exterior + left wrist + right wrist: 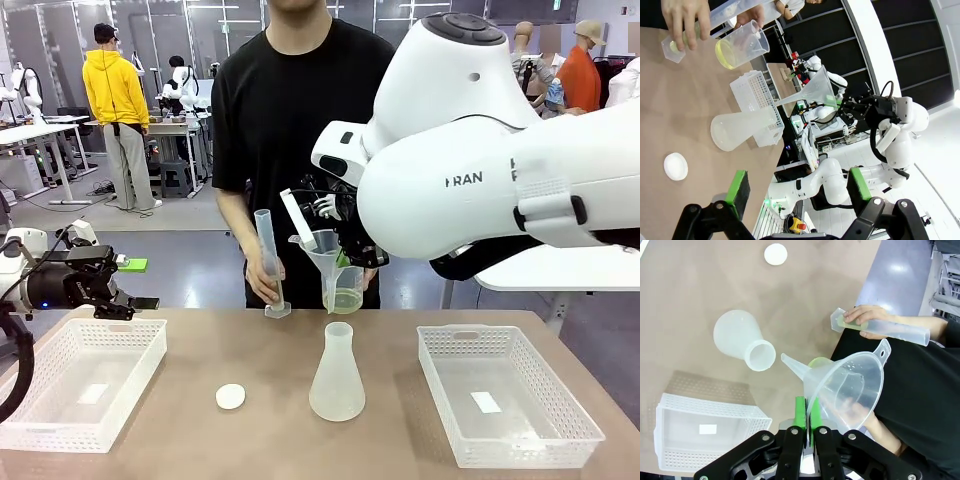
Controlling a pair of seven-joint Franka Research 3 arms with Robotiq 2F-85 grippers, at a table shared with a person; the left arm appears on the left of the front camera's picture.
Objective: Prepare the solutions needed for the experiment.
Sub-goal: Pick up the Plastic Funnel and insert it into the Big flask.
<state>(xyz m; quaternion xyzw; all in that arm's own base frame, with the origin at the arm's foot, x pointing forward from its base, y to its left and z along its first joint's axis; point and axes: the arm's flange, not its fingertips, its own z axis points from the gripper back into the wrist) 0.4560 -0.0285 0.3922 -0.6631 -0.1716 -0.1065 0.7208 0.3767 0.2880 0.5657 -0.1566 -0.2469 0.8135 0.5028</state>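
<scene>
Lab table (260, 440): your conical flask (336, 375) stands empty. Right gripper (807, 415) pinches funnel (322, 245) rim near flask mouth, not seated. Left gripper (797, 189) wide, empty. Solution (343, 300) in person's beaker (747, 40), unpoured.

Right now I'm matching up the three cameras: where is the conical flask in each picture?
Front view: the conical flask stands upright at lower centre, right of the white disc.
Left wrist view: the flask appears sideways, left of centre, with the disc at lower left.
Right wrist view: the flask is at upper left, mouth toward the camera, with the disc at the top.
Shared landmark: the white disc.
</scene>
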